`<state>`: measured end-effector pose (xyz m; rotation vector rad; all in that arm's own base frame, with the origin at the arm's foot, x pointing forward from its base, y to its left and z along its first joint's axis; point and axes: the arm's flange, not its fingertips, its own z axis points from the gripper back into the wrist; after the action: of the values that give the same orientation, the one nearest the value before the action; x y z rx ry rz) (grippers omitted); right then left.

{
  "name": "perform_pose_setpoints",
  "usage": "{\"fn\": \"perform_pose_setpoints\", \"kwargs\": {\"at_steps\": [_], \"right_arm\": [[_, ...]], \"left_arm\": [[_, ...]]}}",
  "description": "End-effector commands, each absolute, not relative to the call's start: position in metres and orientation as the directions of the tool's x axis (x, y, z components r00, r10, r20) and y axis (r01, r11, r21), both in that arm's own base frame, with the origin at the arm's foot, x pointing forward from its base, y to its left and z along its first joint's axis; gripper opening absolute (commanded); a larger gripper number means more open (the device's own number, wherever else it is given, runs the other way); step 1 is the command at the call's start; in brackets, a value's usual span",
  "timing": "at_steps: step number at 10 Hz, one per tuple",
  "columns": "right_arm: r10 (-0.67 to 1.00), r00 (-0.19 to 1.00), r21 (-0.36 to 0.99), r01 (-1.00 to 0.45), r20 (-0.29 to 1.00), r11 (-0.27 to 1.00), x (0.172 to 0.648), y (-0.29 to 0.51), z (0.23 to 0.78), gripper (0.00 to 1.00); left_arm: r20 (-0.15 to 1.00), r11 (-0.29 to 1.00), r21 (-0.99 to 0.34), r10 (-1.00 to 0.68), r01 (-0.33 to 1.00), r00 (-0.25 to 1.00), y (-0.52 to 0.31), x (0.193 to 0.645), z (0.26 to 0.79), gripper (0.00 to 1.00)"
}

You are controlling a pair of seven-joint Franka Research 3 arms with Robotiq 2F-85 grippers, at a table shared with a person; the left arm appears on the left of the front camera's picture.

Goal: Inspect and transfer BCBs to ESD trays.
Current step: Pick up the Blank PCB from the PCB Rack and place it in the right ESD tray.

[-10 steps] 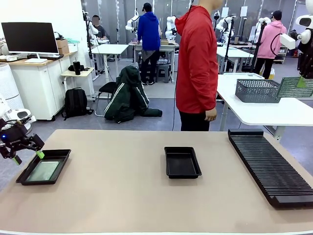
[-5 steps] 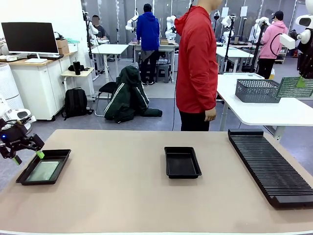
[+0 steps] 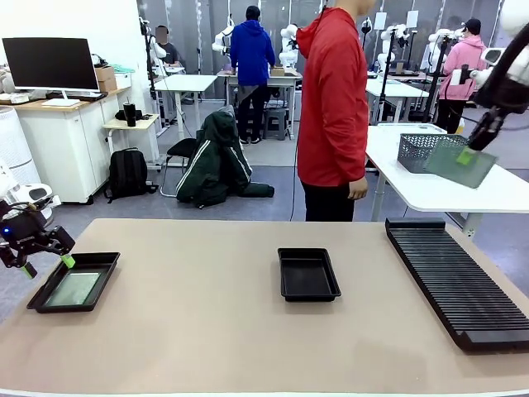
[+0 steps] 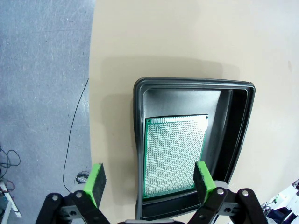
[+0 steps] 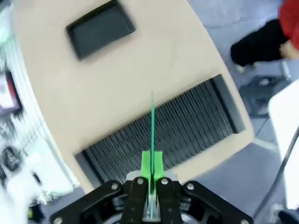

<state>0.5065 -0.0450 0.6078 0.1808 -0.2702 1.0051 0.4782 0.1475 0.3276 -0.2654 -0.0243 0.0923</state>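
Clamping a BCB (image 5: 152, 121), right pincer (image 5: 152, 173), edge-on by wrist, broadside frontally

The place was a robotics lab with an open workshop floor. On a beige worktable (image 3: 207, 331) lay a long black slotted rack (image 3: 455, 285) and ESD trays (image 3: 307, 274), one holding a BCB (image 4: 175, 154) under the left gripper (image 4: 149, 183). Beyond stood rows of white tables (image 3: 186, 83) with people (image 3: 250, 58) at them, a monitor (image 3: 50, 64) on a white cabinet (image 3: 58, 153), a wire mesh basket (image 3: 420, 154), and a backpack (image 3: 128, 174) on the grey floor.
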Motion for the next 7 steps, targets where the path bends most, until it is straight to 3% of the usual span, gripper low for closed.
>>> {"fn": "perform_pose_setpoints", "kwargs": {"at_steps": [1,3,7], "right_arm": [[0.581,0.708,0.15,-0.677,0.401,0.72,0.502,-0.009,0.59,0.03],[0.349,0.856,0.325,-0.478,0.382,0.816,0.499,0.027,0.56,0.03],[0.021,0.961,0.629,-0.198,0.277,0.752,0.485,0.097,0.489,0.03]], "left_arm": [[0.02,0.96,-0.269,0.092,-0.083,0.996,0.148,0.479,0.326,1.0],[0.02,0.96,-0.269,0.092,-0.083,0.996,0.148,0.479,0.326,1.0],[0.02,0.96,-0.269,0.092,-0.083,0.996,0.148,0.479,0.326,1.0]]}}
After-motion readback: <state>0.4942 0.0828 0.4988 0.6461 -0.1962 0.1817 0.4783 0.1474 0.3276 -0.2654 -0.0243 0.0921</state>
